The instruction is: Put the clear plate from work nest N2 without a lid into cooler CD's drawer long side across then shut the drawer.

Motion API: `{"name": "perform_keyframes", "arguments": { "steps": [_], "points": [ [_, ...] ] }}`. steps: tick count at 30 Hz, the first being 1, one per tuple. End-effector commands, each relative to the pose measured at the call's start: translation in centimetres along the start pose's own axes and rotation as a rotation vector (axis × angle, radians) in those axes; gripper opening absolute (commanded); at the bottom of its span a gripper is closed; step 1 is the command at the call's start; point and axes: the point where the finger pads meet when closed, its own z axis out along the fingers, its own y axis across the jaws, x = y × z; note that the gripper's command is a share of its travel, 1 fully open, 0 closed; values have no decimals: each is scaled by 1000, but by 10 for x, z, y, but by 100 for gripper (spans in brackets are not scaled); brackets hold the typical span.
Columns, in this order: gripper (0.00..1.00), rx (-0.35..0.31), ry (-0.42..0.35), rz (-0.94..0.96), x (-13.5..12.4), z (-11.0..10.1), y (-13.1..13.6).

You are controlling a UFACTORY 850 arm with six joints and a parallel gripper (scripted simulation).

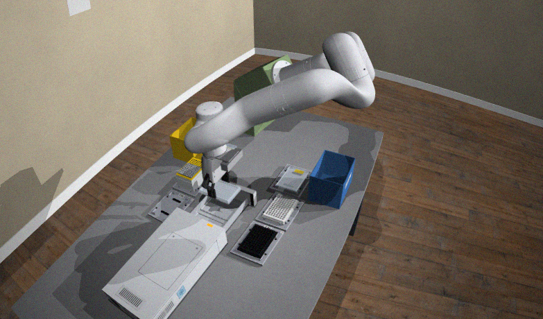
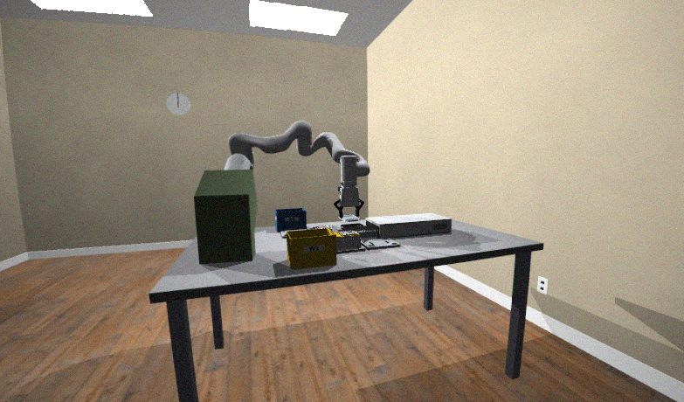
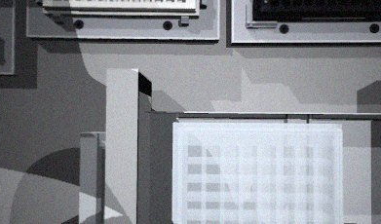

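Clear plate [image 3: 256,172] hung clamped in the claw [image 1: 211,191] above the cooler's [image 1: 174,257] open drawer [image 1: 241,206], not yet between its locators. Lowered slightly off-square, I judged, an edge could ride up on a locator and leave the plate tilted, blocking the drawer from shutting.
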Motion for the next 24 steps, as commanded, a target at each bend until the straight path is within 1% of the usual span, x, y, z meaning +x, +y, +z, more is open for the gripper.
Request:
{"name": "perform_keyframes", "arguments": {
  "steps": [1,24],
  "points": [
    [0,-2,0,0,0,5,1],
    [0,-1,0,0,0,40,1]
  ]
}}
